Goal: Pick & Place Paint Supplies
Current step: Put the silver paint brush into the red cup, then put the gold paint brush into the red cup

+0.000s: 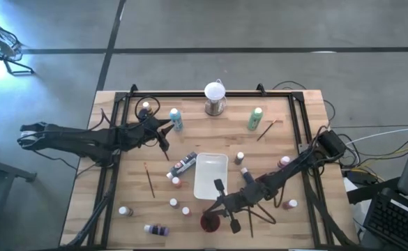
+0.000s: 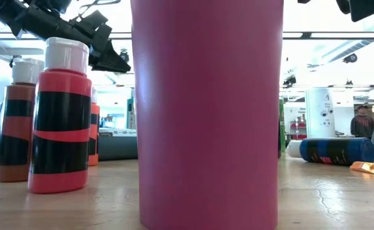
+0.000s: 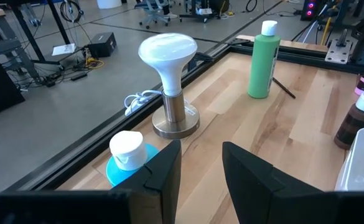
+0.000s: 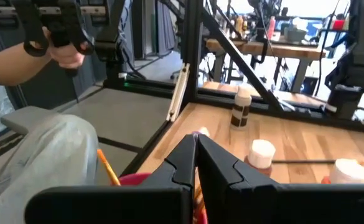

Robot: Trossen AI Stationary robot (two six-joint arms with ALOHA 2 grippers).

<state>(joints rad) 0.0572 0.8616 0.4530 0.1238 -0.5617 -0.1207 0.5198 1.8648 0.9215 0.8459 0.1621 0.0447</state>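
The surface was pale wood with a visible grain and a smooth, faintly shiny finish, framed by matt black metal rails. The white globe looked smooth and satiny on a brushed metal base. The green bottle was smooth plastic with a white plastic cap, and the orange-red bottle carried a glossy black label band. The dark red cup looked matt and smooth. The left tool had matt black fingers.

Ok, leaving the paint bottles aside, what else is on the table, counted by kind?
thin brushes lying loose: 4
white rectangular tray: 1
dark red cup: 1
white globe on a metal base: 1
Total: 7
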